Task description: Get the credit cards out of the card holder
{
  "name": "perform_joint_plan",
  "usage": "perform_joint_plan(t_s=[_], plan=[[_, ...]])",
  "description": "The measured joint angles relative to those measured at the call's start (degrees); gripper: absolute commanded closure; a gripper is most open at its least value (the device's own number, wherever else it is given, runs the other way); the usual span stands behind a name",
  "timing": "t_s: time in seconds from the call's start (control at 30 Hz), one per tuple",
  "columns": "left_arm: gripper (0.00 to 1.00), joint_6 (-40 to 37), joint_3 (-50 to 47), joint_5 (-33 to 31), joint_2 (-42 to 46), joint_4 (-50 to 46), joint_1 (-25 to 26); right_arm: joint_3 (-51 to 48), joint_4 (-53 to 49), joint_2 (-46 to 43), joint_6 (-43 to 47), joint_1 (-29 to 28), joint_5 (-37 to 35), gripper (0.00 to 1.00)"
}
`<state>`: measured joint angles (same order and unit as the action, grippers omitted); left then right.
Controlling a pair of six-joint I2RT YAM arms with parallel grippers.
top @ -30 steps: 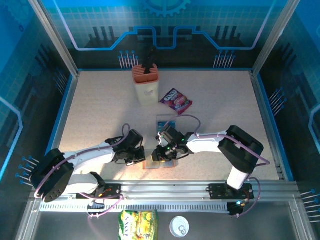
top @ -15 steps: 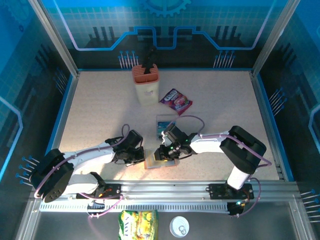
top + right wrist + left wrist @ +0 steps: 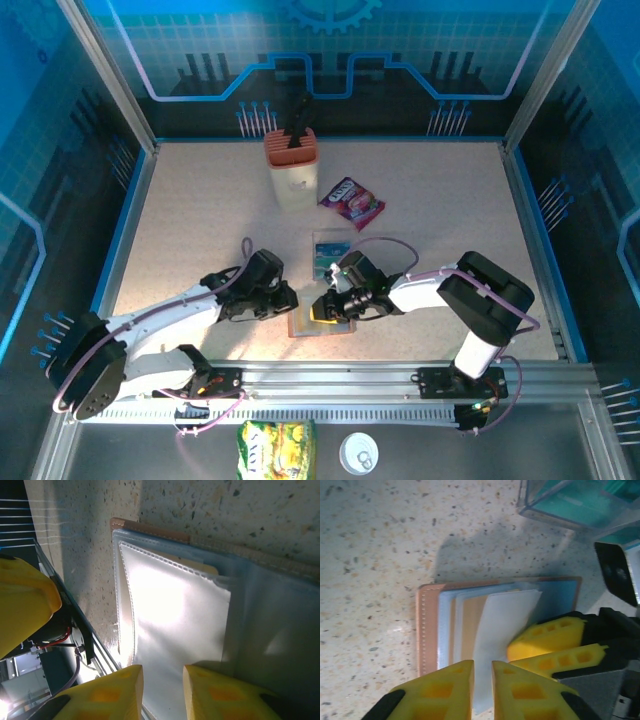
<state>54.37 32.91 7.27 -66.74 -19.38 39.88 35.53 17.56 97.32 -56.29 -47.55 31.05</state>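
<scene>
Nearest the viewer, below the rail, lie a yellow-green packet [image 3: 275, 446] at 7 o'clock and a white round lid [image 3: 358, 453] at 6 o'clock. On the speckled table [image 3: 200, 220], at 6 o'clock, the salmon-brown card holder [image 3: 300, 326] [image 3: 427, 630] lies open and flat.

The left gripper [image 3: 287, 300] [image 3: 482, 666] meets it from 9 o'clock. Its yellow fingers are drawn narrow, with a clear sleeve [image 3: 505, 625] [image 3: 175, 610] lying below them. The right gripper [image 3: 322, 310] [image 3: 162, 672] comes from 3 o'clock, also narrow, its tips parted around the same sleeve's opposite edge. A tan sheet shows under the sleeves; I cannot tell whether it is a card.

Just beyond the holder, at 12 o'clock, a clear plastic box [image 3: 318, 240] [image 3: 530, 510] holds teal credit cards [image 3: 335, 255] [image 3: 580, 502]. Farther out, a purple snack packet [image 3: 352, 201] lies at 1 o'clock. A beige container [image 3: 293, 185] stands at 11 o'clock.
</scene>
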Motion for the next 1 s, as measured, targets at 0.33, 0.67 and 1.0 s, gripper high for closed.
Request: perform_joint_plan(t_s=[0.33,0.67,1.0], plan=[[0.68,4.1,-1.3,4.0,-4.3,9.0,0.4,-2.0,4.5,0.2,-1.4,0.4,1.0,0.72],[0.64,5.8,-2.1,4.2,-6.4,9.6,0.7,-4.5,10.6,0.7,-3.3,1.1,2.4,0.74],[0.61,6.8,-2.2,4.2,-7.0,9.6,0.7,-5.3,12.7,0.9,-4.2,1.1,2.5,0.74]])
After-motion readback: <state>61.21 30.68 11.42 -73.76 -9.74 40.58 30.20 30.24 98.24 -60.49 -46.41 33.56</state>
